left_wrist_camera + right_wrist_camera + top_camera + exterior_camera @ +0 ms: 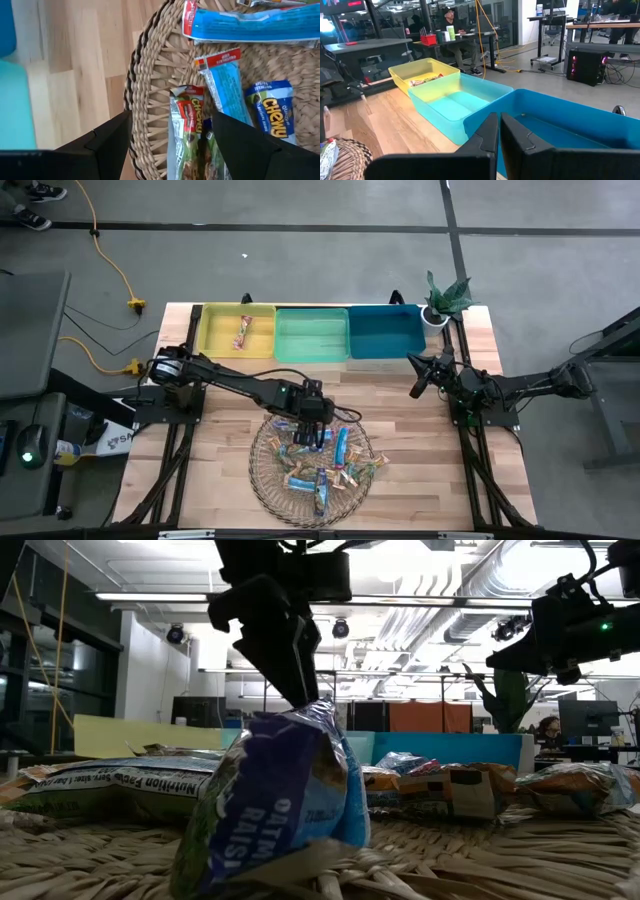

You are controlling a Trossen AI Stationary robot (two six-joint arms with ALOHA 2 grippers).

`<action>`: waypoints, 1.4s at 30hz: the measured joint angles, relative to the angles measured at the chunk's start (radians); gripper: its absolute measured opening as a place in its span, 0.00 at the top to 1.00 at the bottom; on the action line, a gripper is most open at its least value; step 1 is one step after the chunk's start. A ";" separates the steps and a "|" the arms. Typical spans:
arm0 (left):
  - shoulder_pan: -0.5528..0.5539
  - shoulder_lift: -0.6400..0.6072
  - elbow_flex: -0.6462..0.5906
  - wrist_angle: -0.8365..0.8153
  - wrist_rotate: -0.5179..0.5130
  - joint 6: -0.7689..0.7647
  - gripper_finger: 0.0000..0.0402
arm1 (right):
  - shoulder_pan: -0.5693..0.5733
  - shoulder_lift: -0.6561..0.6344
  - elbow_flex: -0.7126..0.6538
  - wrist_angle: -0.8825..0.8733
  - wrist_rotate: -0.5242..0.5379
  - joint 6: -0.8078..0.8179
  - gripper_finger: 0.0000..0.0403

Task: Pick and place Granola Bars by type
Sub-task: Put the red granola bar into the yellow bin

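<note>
So my left gripper (170,145) is over the wicker plate (150,100), fingers (107,145) spread wide with a green granola bar (187,125) lying right between them, not clamped. Blue bars (227,87) sit just past it on the same side. My right gripper (497,137) hangs near the teal bin (570,120), fingers pressed together, holding nothing.

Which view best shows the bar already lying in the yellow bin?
The high view: it looks straight down on the lone bar in the yellow bin. The right wrist view shows it small and far off. In the low and left wrist views I cannot make it out.
</note>
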 joint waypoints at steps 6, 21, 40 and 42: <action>0.000 0.026 0.001 -0.016 0.002 0.006 0.33 | 0.000 0.000 0.000 0.000 0.000 0.000 1.00; 0.000 0.091 -0.003 -0.015 -0.044 0.030 0.33 | 0.000 0.000 0.000 -0.002 0.000 0.000 1.00; 0.001 0.157 -0.001 0.048 0.000 0.026 0.33 | 0.000 0.000 0.000 -0.014 -0.004 0.000 1.00; 0.001 0.156 -0.001 0.039 0.001 0.026 0.33 | 0.000 0.000 0.000 -0.015 -0.004 0.000 1.00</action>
